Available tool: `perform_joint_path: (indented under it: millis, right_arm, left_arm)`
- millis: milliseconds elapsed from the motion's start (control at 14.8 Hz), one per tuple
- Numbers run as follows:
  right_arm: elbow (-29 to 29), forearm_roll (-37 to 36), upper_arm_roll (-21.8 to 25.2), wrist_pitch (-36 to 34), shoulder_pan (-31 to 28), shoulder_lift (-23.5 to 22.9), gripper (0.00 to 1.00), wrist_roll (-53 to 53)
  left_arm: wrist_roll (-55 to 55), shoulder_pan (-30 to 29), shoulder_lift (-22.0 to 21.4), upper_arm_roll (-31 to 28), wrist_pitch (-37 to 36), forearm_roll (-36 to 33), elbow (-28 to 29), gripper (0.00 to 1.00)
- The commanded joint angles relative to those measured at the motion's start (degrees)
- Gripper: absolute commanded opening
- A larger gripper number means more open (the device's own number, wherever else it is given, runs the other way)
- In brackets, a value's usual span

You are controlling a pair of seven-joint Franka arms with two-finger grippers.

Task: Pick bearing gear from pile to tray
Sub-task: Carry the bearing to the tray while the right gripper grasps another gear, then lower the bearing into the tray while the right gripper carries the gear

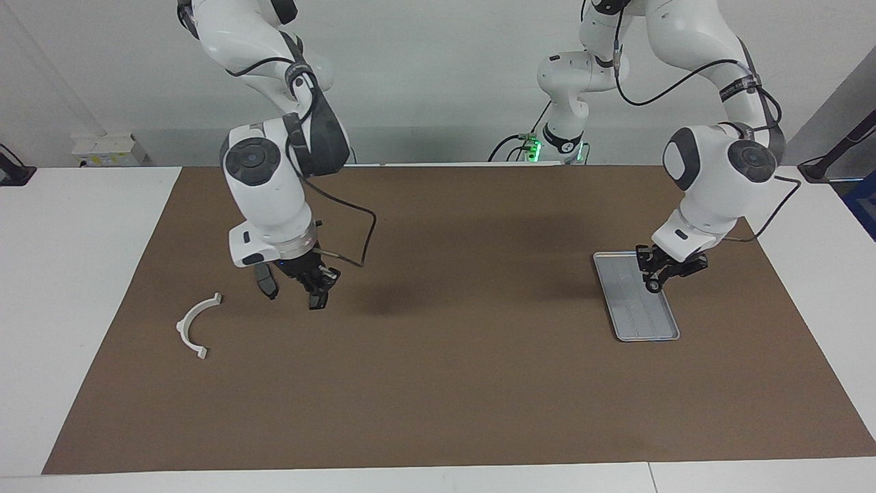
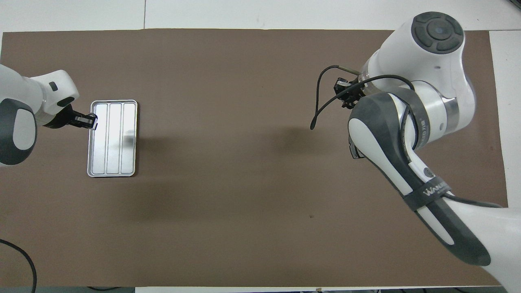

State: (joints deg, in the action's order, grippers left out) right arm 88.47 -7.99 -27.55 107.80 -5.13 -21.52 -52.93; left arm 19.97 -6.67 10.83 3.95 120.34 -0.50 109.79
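Brown-matted table (image 1: 438, 383) | my left hand (image 1: 655, 282) clenched on small dark ring over flat silver-grey metal tray (image 1: 650, 329) | my right hand (image 1: 318, 296) clenched above mat | white half-ring plastic bracket (image 1: 194, 324) only in facing view

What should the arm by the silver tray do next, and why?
Probably lower the left gripper a little toward the tray, then let go. It is shut on a small black ring and hangs over the tray's edge, so the ring seems almost where it belongs. The right gripper is shut over the mat.
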Motion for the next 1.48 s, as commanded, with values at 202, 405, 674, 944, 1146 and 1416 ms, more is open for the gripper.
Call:
perform_joint_path:
  millis: [202, 405, 674, 944, 1146, 1416]
  right_arm:
    - [-0.1, 0.4, -0.9, 2.1, 7.8, 0.1, 0.0, -13.7]
    - [0.2, 0.5, -0.9, 5.1, 12.8, -0.3, 0.0, -19.0]
    - [0.7, -0.4, -0.7, 8.7, 16.6, -2.3, 0.0, -23.2]
    - [0.8, -1.2, -0.6, 11.4, 19.1, -5.2, 0.0, -25.4]
    - [0.1, -9.8, -0.5, 14.7, 22.4, -11.1, 0.0, -31.7]
    - [-0.1, -13.6, -0.4, 19.0, 23.5, -16.2, 0.0, -32.8]
  left_arm:
    - [2.1, -1.6, -4.2, 0.7, 11.0, 1.1, 14.7, 0.0]
    - [0.3, -0.6, -4.5, 0.7, 13.5, 1.1, 17.7, 0.0]
    - [-3.8, 2.2, -4.4, 0.7, 16.7, 1.1, 20.5, 0.0]
    - [-4.2, 2.6, -4.2, 0.6, 18.8, 1.1, 21.9, 0.0]
    - [-3.2, 2.4, -4.2, 0.5, 18.3, 1.1, 21.7, 0.0]
    - [-1.5, 1.8, -4.7, 0.4, 17.9, 1.1, 21.7, 0.0]
